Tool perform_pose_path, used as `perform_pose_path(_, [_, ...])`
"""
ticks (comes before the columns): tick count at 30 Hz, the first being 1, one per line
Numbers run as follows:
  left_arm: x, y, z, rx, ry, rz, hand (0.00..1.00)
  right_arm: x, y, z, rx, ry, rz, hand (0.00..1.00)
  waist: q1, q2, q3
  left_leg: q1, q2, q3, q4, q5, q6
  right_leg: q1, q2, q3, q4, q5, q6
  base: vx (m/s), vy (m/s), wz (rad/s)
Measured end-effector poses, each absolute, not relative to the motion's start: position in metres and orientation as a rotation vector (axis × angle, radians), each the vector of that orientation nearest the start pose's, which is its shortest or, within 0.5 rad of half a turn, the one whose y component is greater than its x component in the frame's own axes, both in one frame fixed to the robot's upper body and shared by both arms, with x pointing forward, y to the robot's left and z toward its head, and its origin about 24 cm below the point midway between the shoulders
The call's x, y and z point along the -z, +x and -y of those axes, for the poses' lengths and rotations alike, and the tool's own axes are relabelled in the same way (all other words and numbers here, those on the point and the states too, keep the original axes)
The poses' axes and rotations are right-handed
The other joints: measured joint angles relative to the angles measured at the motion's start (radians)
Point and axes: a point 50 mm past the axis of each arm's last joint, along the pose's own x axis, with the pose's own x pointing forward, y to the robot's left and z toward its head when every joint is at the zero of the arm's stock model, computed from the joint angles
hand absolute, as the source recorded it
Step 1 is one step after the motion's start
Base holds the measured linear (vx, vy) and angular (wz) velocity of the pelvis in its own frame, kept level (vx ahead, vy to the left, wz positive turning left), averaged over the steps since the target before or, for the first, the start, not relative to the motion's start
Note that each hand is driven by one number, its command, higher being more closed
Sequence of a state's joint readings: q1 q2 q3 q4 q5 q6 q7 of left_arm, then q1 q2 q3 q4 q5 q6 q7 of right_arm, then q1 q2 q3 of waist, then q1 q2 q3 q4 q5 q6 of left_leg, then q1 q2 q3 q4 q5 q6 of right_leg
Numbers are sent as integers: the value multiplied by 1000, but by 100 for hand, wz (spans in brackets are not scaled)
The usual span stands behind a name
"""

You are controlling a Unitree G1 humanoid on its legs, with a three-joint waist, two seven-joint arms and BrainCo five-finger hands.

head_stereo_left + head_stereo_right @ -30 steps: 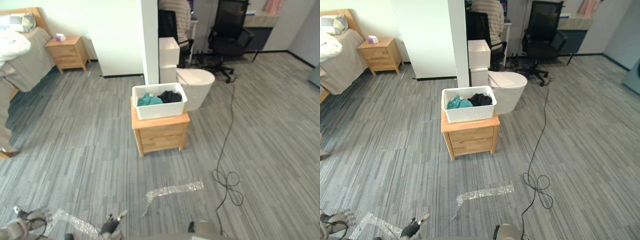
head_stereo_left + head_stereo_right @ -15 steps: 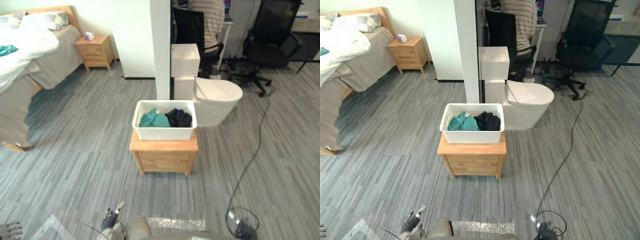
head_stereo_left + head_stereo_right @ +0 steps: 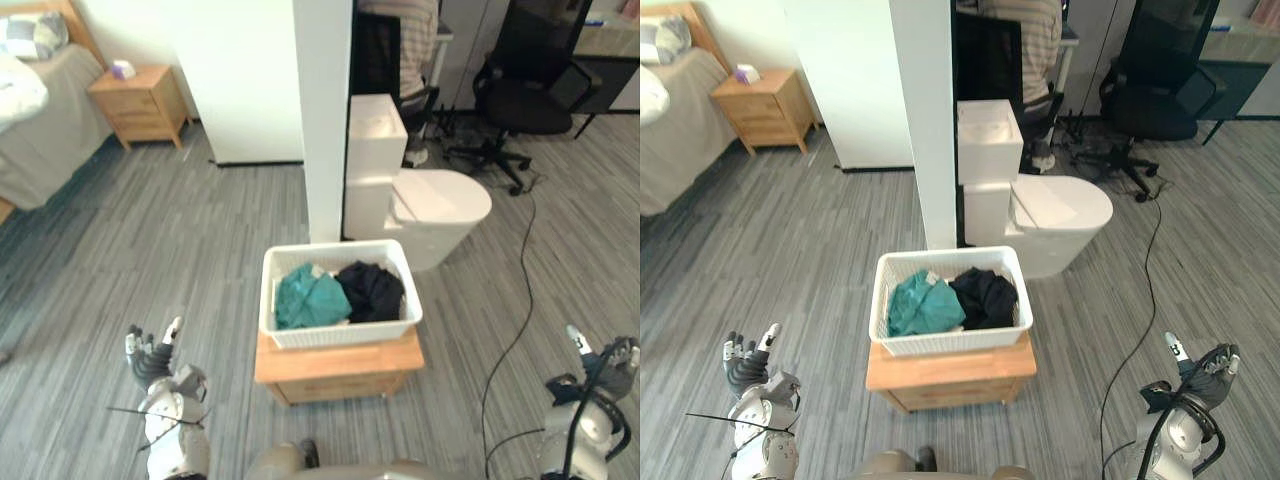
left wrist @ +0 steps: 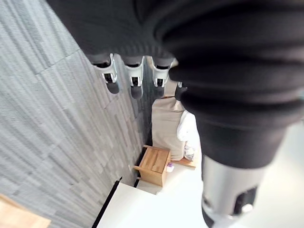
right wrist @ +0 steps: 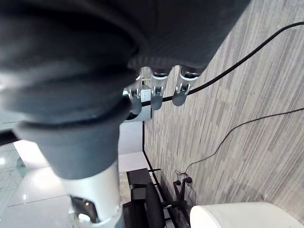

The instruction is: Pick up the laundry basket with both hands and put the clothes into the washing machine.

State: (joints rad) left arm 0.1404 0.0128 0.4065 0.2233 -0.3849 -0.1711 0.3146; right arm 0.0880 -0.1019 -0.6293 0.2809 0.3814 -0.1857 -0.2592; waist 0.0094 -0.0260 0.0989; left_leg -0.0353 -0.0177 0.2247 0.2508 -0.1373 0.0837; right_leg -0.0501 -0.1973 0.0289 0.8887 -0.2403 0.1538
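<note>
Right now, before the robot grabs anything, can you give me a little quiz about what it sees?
1. True or false: the laundry basket stands on the wooden nightstand in front of the robot.
2. What lies in the basket beside the teal garment? A) a black garment B) a red towel C) a shoe
3. Does the left hand or the right hand touch the basket?

Key: 1 true. 2 A. 3 no: both hands are open with nothing in their fingers, one on each side, apart from the basket.
</note>
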Motion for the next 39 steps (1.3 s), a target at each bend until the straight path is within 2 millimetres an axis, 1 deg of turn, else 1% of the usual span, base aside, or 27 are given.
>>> perform_pose_path(1, [25, 175, -273, -850, -317, -149, 0, 9, 158, 331, 999, 265, -53, 0, 0, 3, -2, 15, 1, 0, -12, 0, 0, -11, 0, -13, -2, -6, -11, 360, 92, -9])
perform_pose_path(2, [19, 176, -275, -858, -294, -128, 0, 11, 157, 328, 994, 267, -64, 0, 0, 16, -14, 58, 7, 0, -54, -1, -2, -58, 4, -62, -58, -32, -54, 204, 16, -1])
perform_pose_path(3, [15, 178, -276, -857, -280, -110, 0, 11, 158, 327, 985, 266, -69, 0, 0, 20, -17, 71, 14, -2, -62, -6, -10, -84, 7, -83, -117, -41, -69, 279, -10, -1])
perform_pose_path(5, [12, 177, -278, -867, -275, -96, 0, 12, 161, 325, 959, 266, -80, 0, -1, 25, -20, 87, 32, -5, -57, -23, -28, -122, 10, -114, -263, -40, -77, 170, -71, 4])
perform_pose_path(6, [13, 176, -279, -869, -276, -106, 0, 14, 161, 323, 946, 265, -92, 0, -3, 24, -28, 89, 43, -7, -47, -32, -43, -130, 16, -112, -379, -21, -81, 179, -116, 20])
perform_pose_path(7, [13, 177, -280, -865, -269, -106, 0, 17, 159, 320, 932, 260, -118, 0, -4, 3, -40, 87, 42, -15, -28, -50, -66, -116, 17, -103, -506, 95, -81, 220, -192, 27])
perform_pose_path(8, [12, 177, -280, -862, -266, -107, 0, 19, 158, 319, 924, 258, -133, 0, -7, -12, -42, 88, 36, -29, -21, -63, -78, -110, 10, -97, -532, 134, -38, 248, -257, 39])
perform_pose_path(10, [28, 175, -267, -821, -283, -198, 0, 23, 153, 323, 899, 236, -174, 0, -15, 19, -64, 113, 87, -58, -23, -72, -99, -40, 51, -135, -599, 137, -54, 219, -252, 26])
perform_pose_path(12, [30, 179, -259, -752, -275, -217, 0, 26, 154, 331, 864, 212, -207, 0, -8, 44, -81, 110, 105, -62, -60, -62, -119, -35, 76, -145, -635, 145, -66, 90, -148, 5])
perform_pose_path(13, [29, 185, -257, -716, -266, -222, 0, 33, 156, 337, 837, 200, -264, 0, -10, 50, -85, 107, 105, -75, -87, -48, -135, -37, 83, -154, -656, 154, -73, 47, -110, 8])
perform_pose_path(16, [31, 196, -255, -663, -253, -239, 0, 52, 153, 343, 820, 208, -393, 0, -7, 55, -87, 81, 109, -95, -118, -24, -145, -39, 95, -173, -711, 184, -78, 25, -56, 15])
perform_pose_path(19, [36, 211, -249, -578, -225, -296, 0, 63, 162, 345, 785, 256, -478, 0, -8, 66, -71, 49, 107, -114, -136, 2, -146, -40, 100, -200, -788, 236, -81, 20, -21, 18])
perform_pose_path(22, [27, 232, -245, -500, -189, -276, 0, 63, 187, 341, 734, 295, -496, 0, -7, 58, -18, 9, 99, -137, -129, 19, -140, -45, 101, -222, -825, 269, -84, -72, -7, 21])
perform_pose_path(23, [18, 246, -241, -462, -175, -250, 0, 59, 199, 339, 723, 322, -485, 0, 3, 55, 12, -6, 94, -144, -125, 28, -139, -54, 95, -224, -826, 278, -84, -138, 16, 25])
perform_pose_path(25, [5, 266, -230, -402, -179, -205, 0, 50, 218, 339, 715, 367, -446, 0, 11, 58, 36, -68, 89, -156, -89, 31, -135, -93, 88, -235, -824, 294, -86, -145, 16, 25])
perform_pose_path(27, [-14, 288, -219, -337, -177, -150, 0, 33, 247, 332, 666, 410, -385, 0, 14, 62, 81, -129, 89, -169, -44, 32, -134, -133, 79, -248, -803, 301, -88, -157, -5, 21])
perform_pose_path(29, [-36, 314, -211, -284, -172, -98, 0, 12, 278, 321, 583, 413, -336, 0, 21, 59, 98, -215, 95, -170, 9, 30, -134, -204, 75, -251, -770, 307, -95, -232, -9, 7])
perform_pose_path(30, [-52, 331, -207, -266, -186, -61, 0, -4, 294, 318, 543, 417, -293, 0, 29, 59, 112, -255, 100, -170, 38, 28, -131, -234, 75, -253, -763, 313, -97, -190, 1, -1])
perform_pose_path(31, [-60, 339, -206, -259, -192, -46, 0, -12, 303, 315, 524, 418, -269, 0, 33, 59, 123, -269, 103, -170, 50, 27, -131, -240, 74, -254, -763, 315, -98, -185, 13, -2])
perform_pose_path(32, [-75, 353, -206, -254, -185, -24, 0, -30, 320, 309, 482, 417, -224, 0, 32, 58, 142, -291, 108, -170, 69, 25, -129, -256, 75, -257, -754, 317, -99, -148, 12, -2])
perform_pose_path(33, [-81, 359, -207, -254, -185, -16, 0, -39, 327, 306, 463, 414, -202, 0, 31, 57, 148, -302, 110, -170, 77, 25, -129, -265, 75, -258, -747, 317, -99, -162, 3, 0])
perform_pose_path(34, [-99, 373, -207, -253, -200, 3, 0, -65, 347, 299, 416, 407, -141, 0, 31, 57, 166, -326, 116, -167, 93, 21, -133, -283, 75, -261, -740, 317, -100, -153, -10, 1])
perform_pose_path(35, [-106, 378, -207, -252, -200, 10, 0, -76, 354, 296, 396, 398, -122, 0, 31, 56, 170, -339, 119, -165, 103, 21, -134, -294, 76, -263, -737, 318, -101, -155, -5, -2])
perform_pose_path(36, [-127, 390, -207, -246, -221, 44, 0, -103, 372, 287, 349, 392, -72, 0, 30, 54, 192, -362, 126, -158, 117, 22, -134, -312, 79, -263, -733, 329, -114, -149, -6, -4])
perform_pose_path(37, [-135, 394, -207, -242, -236, 56, 0, -113, 377, 282, 329, 386, -54, 0, 31, 52, 196, -374, 129, -153, 121, 22, -134, -324, 79, -262, -732, 332, -115, -96, -7, -5])
perform_pose_path(38, [-148, 401, -206, -237, -264, 72, 0, -130, 388, 272, 291, 369, -29, 0, 30, 51, 205, -397, 141, -137, 133, 23, -135, -340, 82, -262, -733, 342, -112, -63, -13, -2])
perform_pose_path(39, [-154, 404, -205, -230, -274, 75, 0, -138, 392, 267, 273, 358, -20, 0, 29, 51, 208, -408, 145, -136, 139, 24, -133, -349, 84, -262, -733, 345, -115, -32, -11, -3])
